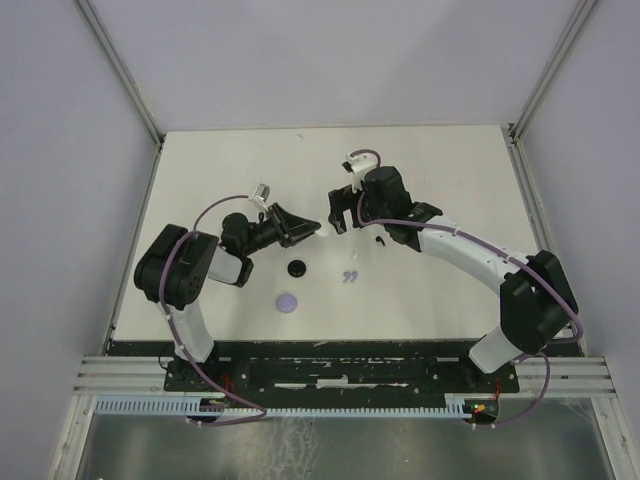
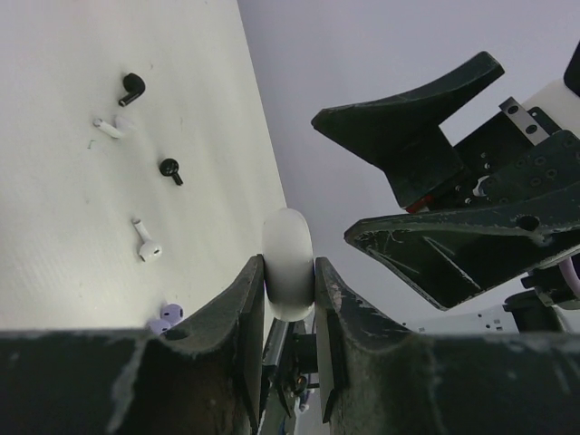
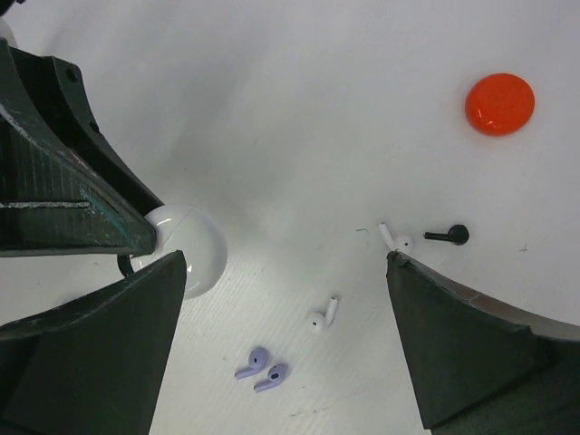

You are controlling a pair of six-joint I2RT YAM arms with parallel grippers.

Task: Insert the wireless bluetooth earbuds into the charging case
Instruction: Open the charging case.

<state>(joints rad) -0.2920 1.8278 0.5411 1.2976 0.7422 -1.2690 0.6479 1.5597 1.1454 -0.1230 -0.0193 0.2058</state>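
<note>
My left gripper (image 1: 306, 229) is shut on a round white charging case (image 2: 288, 263), which it holds edge-on above the table; the case also shows in the right wrist view (image 3: 188, 250). My right gripper (image 3: 284, 259) is open and empty, hovering just right of the case (image 1: 338, 213). On the table under it lie a white earbud (image 3: 322, 314), a lavender pair (image 3: 263, 370), another white earbud (image 3: 395, 241) and a black earbud (image 3: 449, 236). The left wrist view shows two black earbuds (image 2: 131, 88) (image 2: 170, 169) and two white ones (image 2: 145, 245) (image 2: 109, 128).
A red-orange disc (image 3: 499, 103) lies beyond the earbuds. A black disc (image 1: 297, 268) and a lavender disc (image 1: 288, 302) lie on the white table (image 1: 440, 180) near the left arm. Grey walls stand on the left, far and right sides.
</note>
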